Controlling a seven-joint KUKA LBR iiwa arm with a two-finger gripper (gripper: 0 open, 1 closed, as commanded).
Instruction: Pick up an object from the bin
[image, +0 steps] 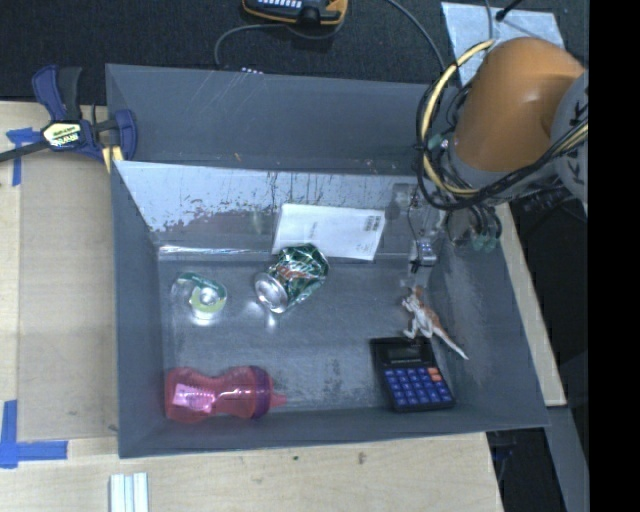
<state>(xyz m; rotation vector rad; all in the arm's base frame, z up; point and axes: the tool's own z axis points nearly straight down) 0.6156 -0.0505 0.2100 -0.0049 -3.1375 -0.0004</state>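
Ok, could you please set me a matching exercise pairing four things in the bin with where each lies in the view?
Things:
1. pink bottle
2. crushed can
3. calculator
4. white card

Places in the view:
A. lower right
B. upper centre, at the back
C. lower left
D. centre

Pairs: 1-C, 2-D, 3-A, 4-B.

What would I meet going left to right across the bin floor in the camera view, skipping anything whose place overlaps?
Clear greenish roll → crushed can → calculator
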